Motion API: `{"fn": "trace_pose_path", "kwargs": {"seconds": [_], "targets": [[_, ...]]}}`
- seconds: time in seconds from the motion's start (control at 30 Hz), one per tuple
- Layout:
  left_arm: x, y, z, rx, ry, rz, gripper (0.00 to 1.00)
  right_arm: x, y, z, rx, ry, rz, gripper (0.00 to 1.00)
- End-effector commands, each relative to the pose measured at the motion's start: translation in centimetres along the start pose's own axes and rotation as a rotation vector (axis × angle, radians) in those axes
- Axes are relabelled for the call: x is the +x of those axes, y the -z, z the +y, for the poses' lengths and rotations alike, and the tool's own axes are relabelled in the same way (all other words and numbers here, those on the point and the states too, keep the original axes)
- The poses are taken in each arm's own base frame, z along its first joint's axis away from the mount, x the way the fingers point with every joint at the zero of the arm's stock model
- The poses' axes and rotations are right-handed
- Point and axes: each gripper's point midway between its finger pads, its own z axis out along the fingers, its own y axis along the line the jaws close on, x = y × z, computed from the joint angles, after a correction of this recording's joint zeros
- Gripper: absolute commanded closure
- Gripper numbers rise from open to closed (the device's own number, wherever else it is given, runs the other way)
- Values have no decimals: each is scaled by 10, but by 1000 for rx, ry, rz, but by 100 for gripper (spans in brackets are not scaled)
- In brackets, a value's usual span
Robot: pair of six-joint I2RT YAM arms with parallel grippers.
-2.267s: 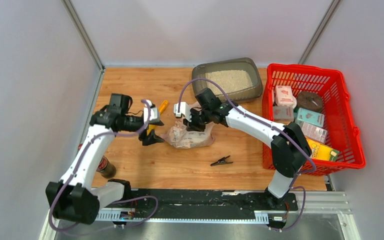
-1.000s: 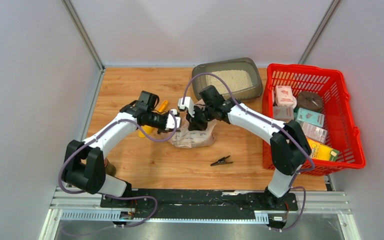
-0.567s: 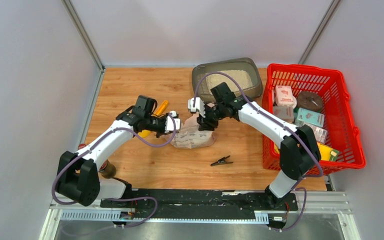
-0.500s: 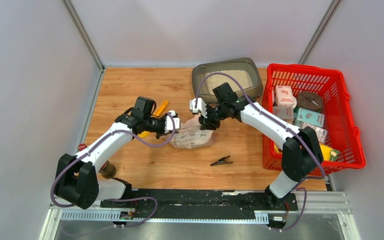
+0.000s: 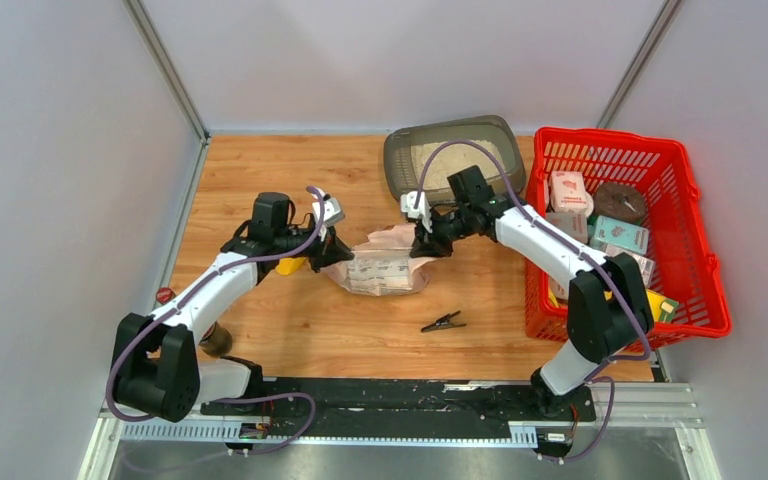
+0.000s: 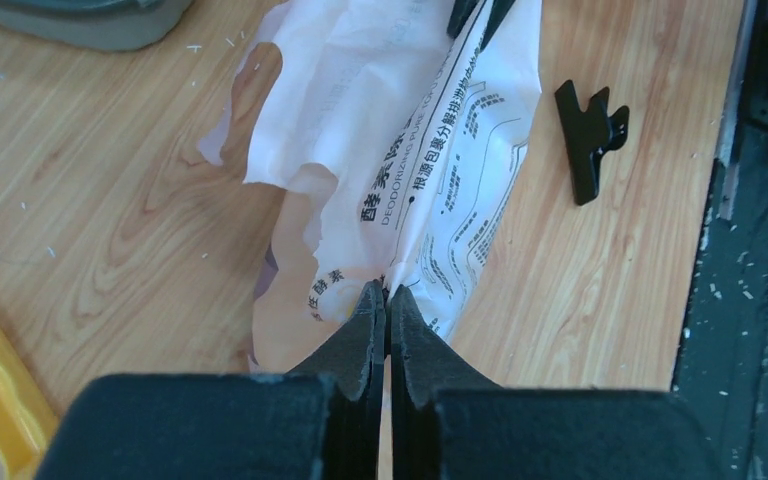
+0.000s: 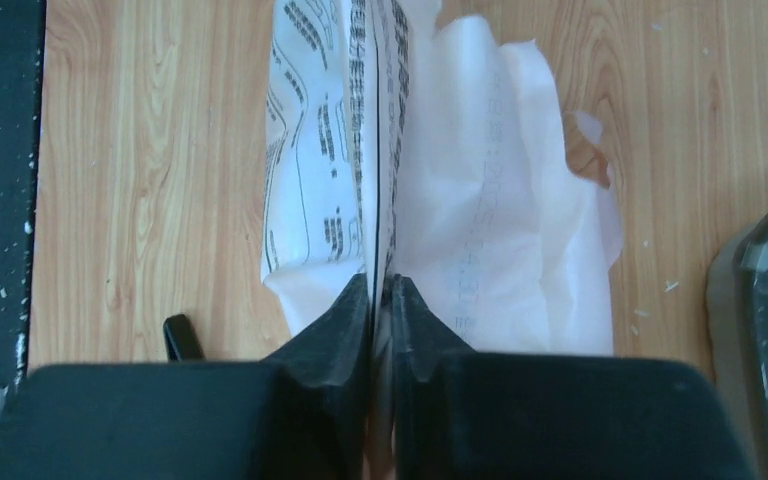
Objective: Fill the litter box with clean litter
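Right, starting on your left: the left gripper (image 5: 335, 252) is clamped on the left end of the litter bag (image 5: 385, 270). In the wrist view its fingers (image 6: 355, 345) are pressed flat together with a fold of thin printed film caught between them. The yellow scoop (image 5: 290, 266) lies on the table (image 5: 260, 170) just beneath that arm.

The bag slumps on its side about mid-table, strung between your two arms. Its ragged open edge looks turned toward the far edge. At the bag's right end the right gripper (image 5: 422, 243) is pinched closed along the seam, fingers (image 7: 335, 325) tight on the film.

Treat this bag as limp and slick. The film is soft, and whatever grains remain will likely slide and sag to the low point as you lift. A pinch on a single layer may slip or tear, so the seam and a doubled fold are your safest holds.

A black clip (image 5: 443, 322) lies toward the near edge, apart from the bag. Just beyond the right gripper, against the far edge, sits the litter box (image 5: 393, 160). It is stiff and stable and already holds a pale bed of clean litter (image 5: 457, 157). Fine grains pour fast and scatter, so tip gently over the middle. The red basket (image 5: 605, 137) fills the right edge.
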Motion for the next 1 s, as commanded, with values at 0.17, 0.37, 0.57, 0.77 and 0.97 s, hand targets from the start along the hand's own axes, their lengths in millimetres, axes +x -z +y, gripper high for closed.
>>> {"fn": "trace_pose_path", "kwargs": {"seconds": [0.17, 0.37, 0.57, 0.77, 0.97], "targets": [[-10, 26, 23, -115, 105, -41, 100, 48, 79, -3, 133, -108, 258, 46], [-11, 25, 21, -106, 134, -50, 100, -24, 93, -16, 344, -56, 27, 32], [-9, 25, 19, -117, 158, -62, 100, -57, 67, -5, 445, 143, -53, 10], [-7, 22, 18, -115, 192, -83, 100, -59, 14, -13, 402, 255, -16, 7], [-12, 23, 19, -123, 208, -101, 100, -18, -7, -28, 367, 288, 131, 8]]}}
